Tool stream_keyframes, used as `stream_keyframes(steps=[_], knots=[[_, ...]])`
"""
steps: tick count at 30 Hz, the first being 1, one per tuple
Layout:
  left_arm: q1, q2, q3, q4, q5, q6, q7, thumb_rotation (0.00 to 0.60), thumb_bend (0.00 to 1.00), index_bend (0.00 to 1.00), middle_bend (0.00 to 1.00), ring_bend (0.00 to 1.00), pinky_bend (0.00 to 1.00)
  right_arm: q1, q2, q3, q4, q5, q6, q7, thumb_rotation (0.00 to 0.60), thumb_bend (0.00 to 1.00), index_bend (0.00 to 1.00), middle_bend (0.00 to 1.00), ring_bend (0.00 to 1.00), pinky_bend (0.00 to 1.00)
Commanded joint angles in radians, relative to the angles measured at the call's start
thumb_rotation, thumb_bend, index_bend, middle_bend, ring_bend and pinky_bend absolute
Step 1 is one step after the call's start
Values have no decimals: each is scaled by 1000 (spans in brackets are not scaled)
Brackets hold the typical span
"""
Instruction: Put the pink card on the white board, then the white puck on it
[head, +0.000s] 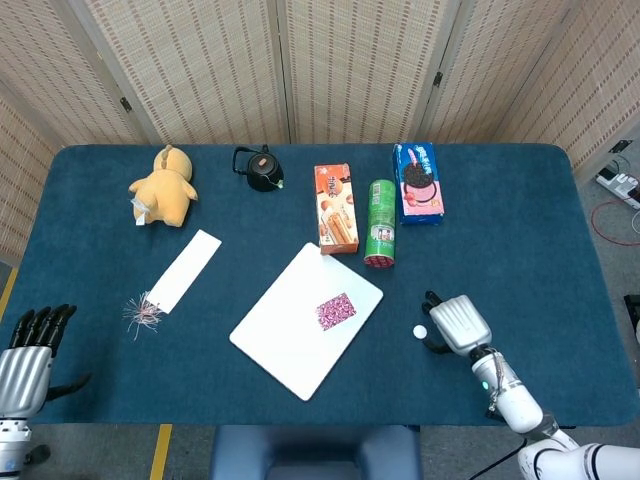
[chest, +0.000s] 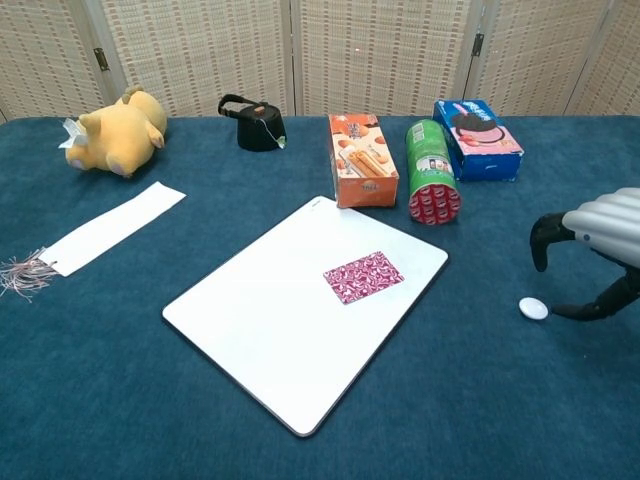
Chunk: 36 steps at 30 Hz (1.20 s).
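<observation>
The pink patterned card (head: 335, 310) (chest: 364, 276) lies flat on the white board (head: 280, 340) (chest: 260, 320), near its right end. On the blue cloth to the right of the board sits the small white puck (head: 419, 331) (chest: 533, 308). My right hand (head: 458, 323) (chest: 600, 240) hovers just right of the puck, fingers spread and curved downward, holding nothing. Its thumb reaches the cloth beside the puck. My left hand (head: 28, 350) is at the table's front left corner, fingers apart and empty.
Behind the board stand an orange snack box (head: 336, 208), a lying green can (head: 380, 224) and a blue cookie box (head: 419, 183). A black teapot (head: 260, 168), a yellow plush toy (head: 163, 188) and a white bookmark with a tassel (head: 182, 272) lie to the left.
</observation>
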Motion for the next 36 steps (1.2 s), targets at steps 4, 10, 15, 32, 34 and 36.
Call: stream_keyframes(steps=[4,10,15,32,34,36], knots=[[4,2,2,3,-6,1,-5,600,165,115,123,96,45,-18,-60,8,84,-26,-41,22,401,299,385,256,890,816],[6,1,1,6,-7,4,-9,600,165,115,123,96,45,-26,-81,24,112,-35,-56,24,399,299,418,256,889,816],[8,0,2,11,-8,6,-13,600,165,115,123,96,45,-32,-87,39,122,-37,-64,22,400,300,444,260,889,816],[8,-5,1,19,-13,2,-16,600,165,115,123,96,45,-34,-98,80,132,-35,-108,29,403,301,458,279,889,816],[8,-4,2,20,-16,0,-17,600,165,115,123,96,45,-34,-102,82,136,-34,-113,29,403,305,464,282,890,816],[9,-4,1,22,-17,1,-19,600,165,115,122,96,45,-34,-105,84,139,-36,-117,31,405,315,469,285,891,816]])
